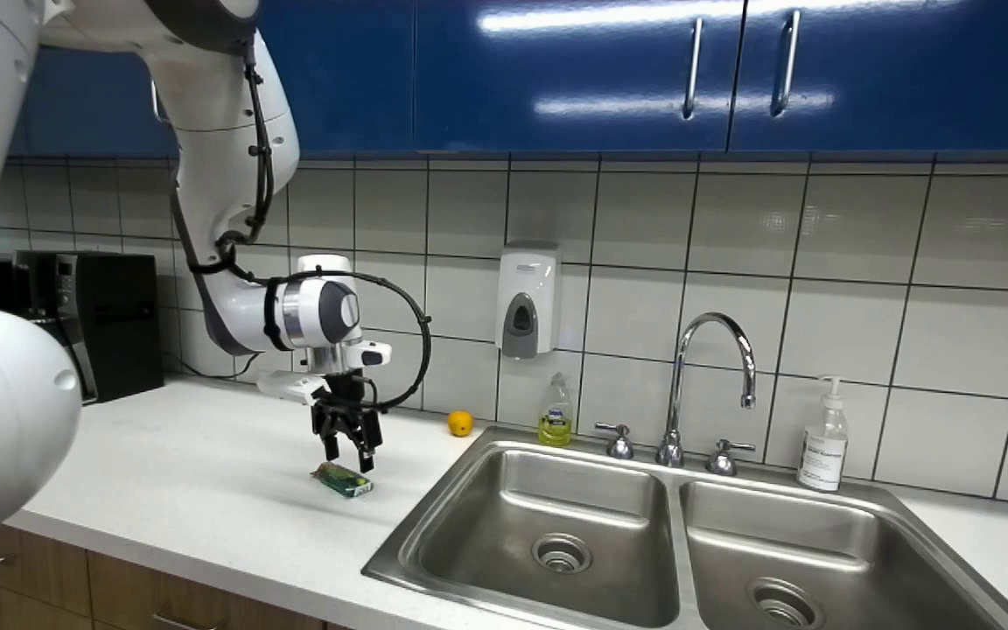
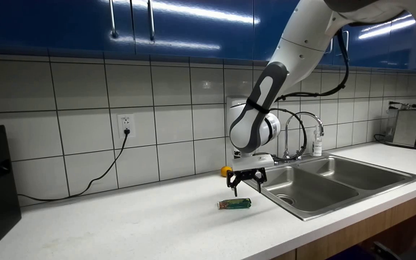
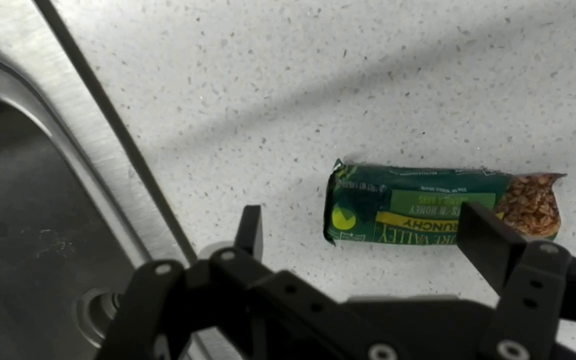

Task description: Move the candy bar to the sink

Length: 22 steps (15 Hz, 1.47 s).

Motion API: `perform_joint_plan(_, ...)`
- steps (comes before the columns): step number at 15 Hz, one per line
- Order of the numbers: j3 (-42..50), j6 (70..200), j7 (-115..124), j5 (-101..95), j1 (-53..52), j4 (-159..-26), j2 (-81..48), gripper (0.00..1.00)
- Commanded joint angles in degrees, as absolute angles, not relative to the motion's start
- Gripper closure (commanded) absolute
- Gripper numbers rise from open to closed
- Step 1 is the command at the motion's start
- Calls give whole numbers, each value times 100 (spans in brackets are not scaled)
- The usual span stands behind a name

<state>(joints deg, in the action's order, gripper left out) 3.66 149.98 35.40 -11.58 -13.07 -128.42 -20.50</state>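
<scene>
While my gripper (image 1: 349, 458) hangs near the bar (image 1: 343, 480), jaws apart, an exterior view puts the sink (image 1: 681, 535) at its three o'clock.

both exterior views face the wall (image 1: 635, 306), sharing the sink (image 1: 681, 542); wrist view looks down.

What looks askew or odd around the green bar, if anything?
The pincer looks misaligned: in the wrist view it is open along the length of the candy bar rather than across it, which may make gripping awkward. I see no spill.
</scene>
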Motion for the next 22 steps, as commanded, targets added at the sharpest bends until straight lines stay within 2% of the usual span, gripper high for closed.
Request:
perform_joint_plan(1, 392, 14986, 3530, -1133, -1329, -12835, -2057, 0)
perform_joint_plan(22, 295, 14920, 2987, -1157, -1281, -12847, -2096, 0)
